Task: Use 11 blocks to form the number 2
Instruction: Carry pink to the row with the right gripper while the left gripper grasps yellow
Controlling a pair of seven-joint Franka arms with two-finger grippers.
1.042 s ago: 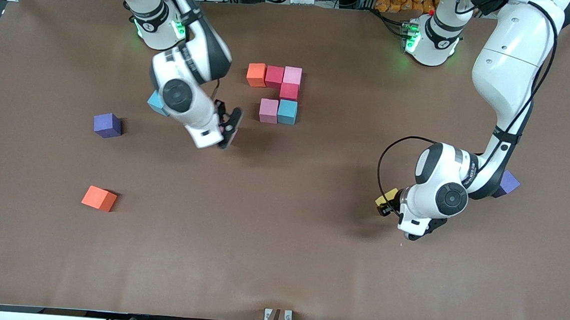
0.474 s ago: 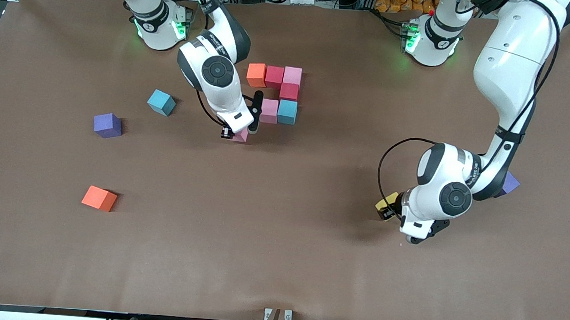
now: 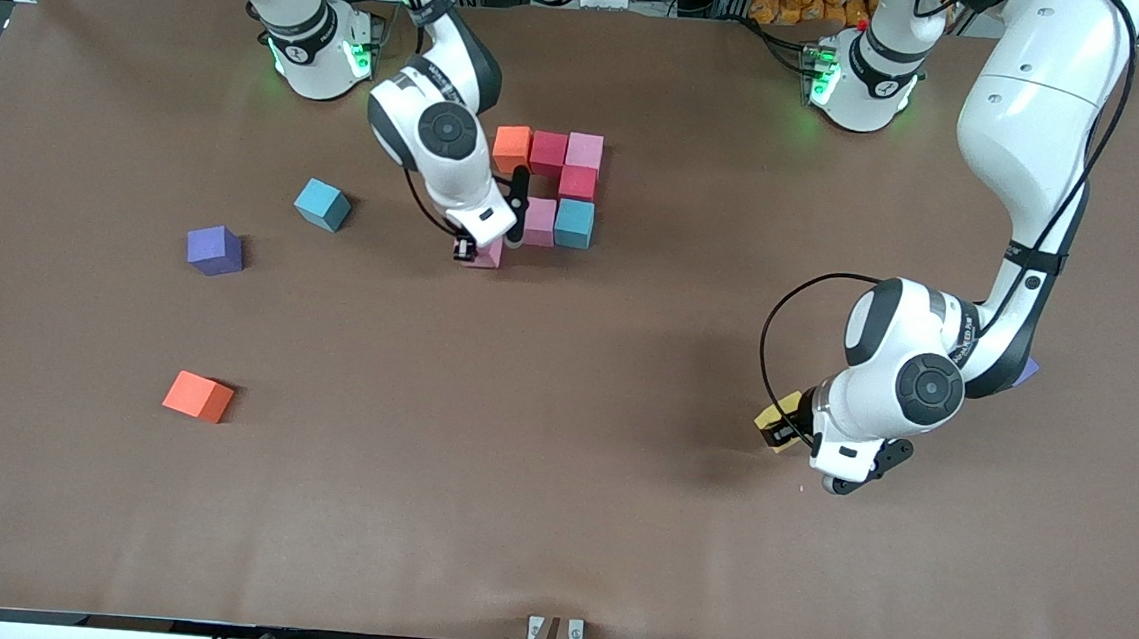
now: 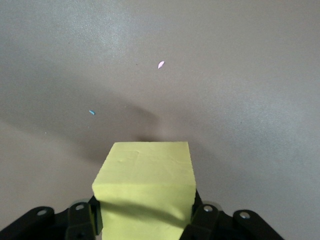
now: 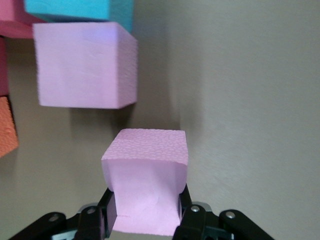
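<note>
Right pincer (image 3: pixel 483 243) grips a pink cube (image 5: pixel 145 185) and hangs low just beside the partial number 2 (image 3: pixel 551 186), over the spot on the pink row cube's (image 3: pixel 537 221) right-arm side. That suggests the middle row is about to get its third cube. Left pincer (image 3: pixel 794 427) has closed on a yellow cube (image 4: pixel 147 192) and is lifting it over the bench toward the left arm's end.

The digit's long axis runs toward the front camera; its top row, orange (image 3: pixel 512 148), red (image 3: pixel 548 152), pink (image 3: pixel 584 150), lies farthest from that camera. Six cubes are placed, so it looks roughly half built. Loose blue (image 3: pixel 322 204), purple (image 3: pixel 214 250) and orange (image 3: pixel 198 397) cubes wait toward the right arm's end.
</note>
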